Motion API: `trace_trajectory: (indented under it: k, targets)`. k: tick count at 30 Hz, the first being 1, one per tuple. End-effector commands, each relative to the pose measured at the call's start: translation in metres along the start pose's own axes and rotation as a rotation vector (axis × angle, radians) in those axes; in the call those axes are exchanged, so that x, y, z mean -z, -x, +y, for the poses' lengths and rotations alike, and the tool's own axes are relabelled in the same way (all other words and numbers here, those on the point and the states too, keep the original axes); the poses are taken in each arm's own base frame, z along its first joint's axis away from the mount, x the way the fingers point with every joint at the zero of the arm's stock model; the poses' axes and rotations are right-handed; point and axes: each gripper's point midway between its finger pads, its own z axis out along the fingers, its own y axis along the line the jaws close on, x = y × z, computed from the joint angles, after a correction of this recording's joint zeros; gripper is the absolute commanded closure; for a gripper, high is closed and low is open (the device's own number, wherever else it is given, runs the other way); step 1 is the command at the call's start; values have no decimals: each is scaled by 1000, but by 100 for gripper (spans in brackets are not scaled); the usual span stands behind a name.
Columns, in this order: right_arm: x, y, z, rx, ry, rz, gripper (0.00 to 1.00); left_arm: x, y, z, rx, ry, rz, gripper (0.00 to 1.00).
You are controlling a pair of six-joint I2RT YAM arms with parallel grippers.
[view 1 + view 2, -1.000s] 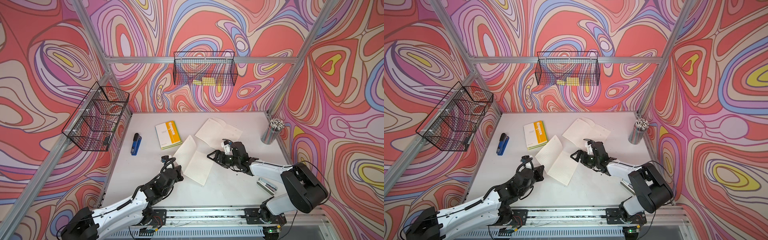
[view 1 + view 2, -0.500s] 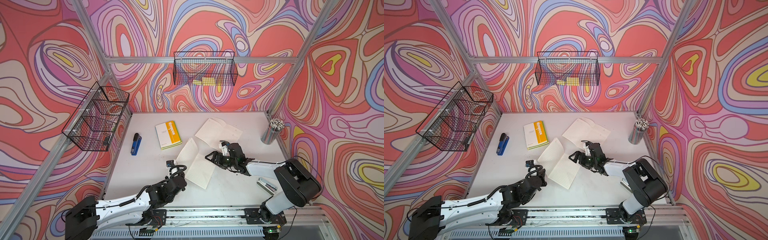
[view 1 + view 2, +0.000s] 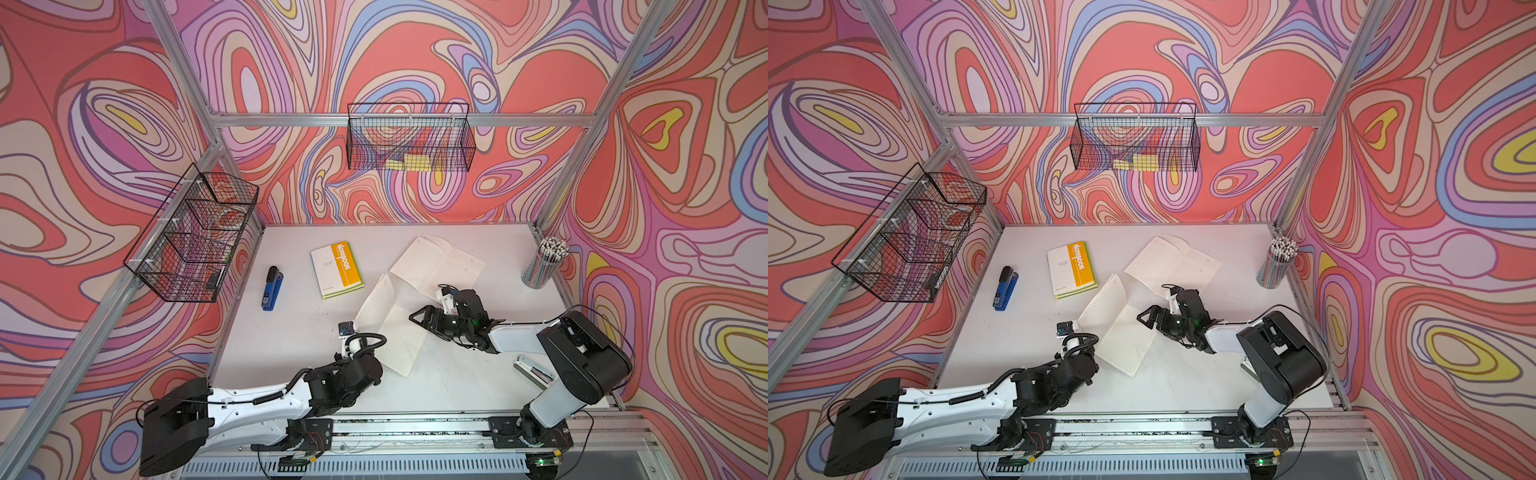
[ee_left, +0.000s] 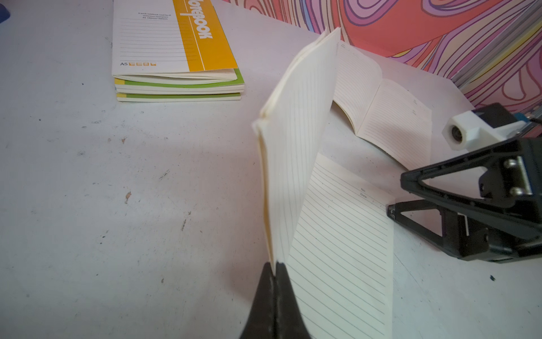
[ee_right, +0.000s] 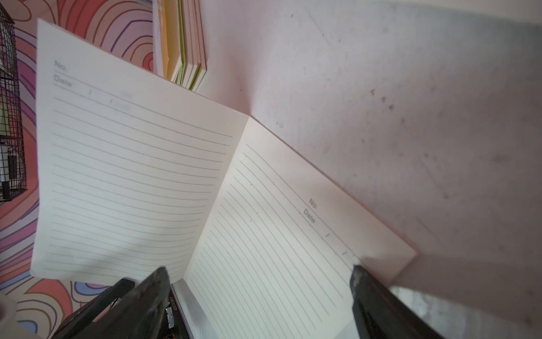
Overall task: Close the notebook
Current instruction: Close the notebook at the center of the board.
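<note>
**Fig.** We see the open notebook (image 3: 392,328) lying mid-counter (image 3: 286,345). The left pincer (image 4: 275,267) is clenched on the near corner of the notebook's left half, which stands raised, almost upright. The right half lies flat. The right pincer (image 5: 260,270) is spread wide, fingertips at the flat page's outer edge.

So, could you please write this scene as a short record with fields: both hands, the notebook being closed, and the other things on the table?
left hand: shut, pinching the raised half of the near notebook
right hand: open, one fingertip at the flat half's edge
near notebook: partly closed, one half raised, other flat on the table
other things: far notebook lying open, stack of closed notebooks, blue stapler, pencil cup
</note>
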Motion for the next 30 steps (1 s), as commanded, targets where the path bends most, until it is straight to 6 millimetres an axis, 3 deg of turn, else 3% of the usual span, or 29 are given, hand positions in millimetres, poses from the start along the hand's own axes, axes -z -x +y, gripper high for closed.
trace_trajectory:
  k: [1,19,30]
  targets:
    - [-9,-11,-22,-11,-73,39,2,3,9,-9,13,4,-38,100]
    - [-12,-4,-20,33,-82,32,2,1,-31,-30,-220,-88,145,100]
    - [-2,5,-2,58,-57,7,2,-2,-67,-49,-354,-127,330,83]
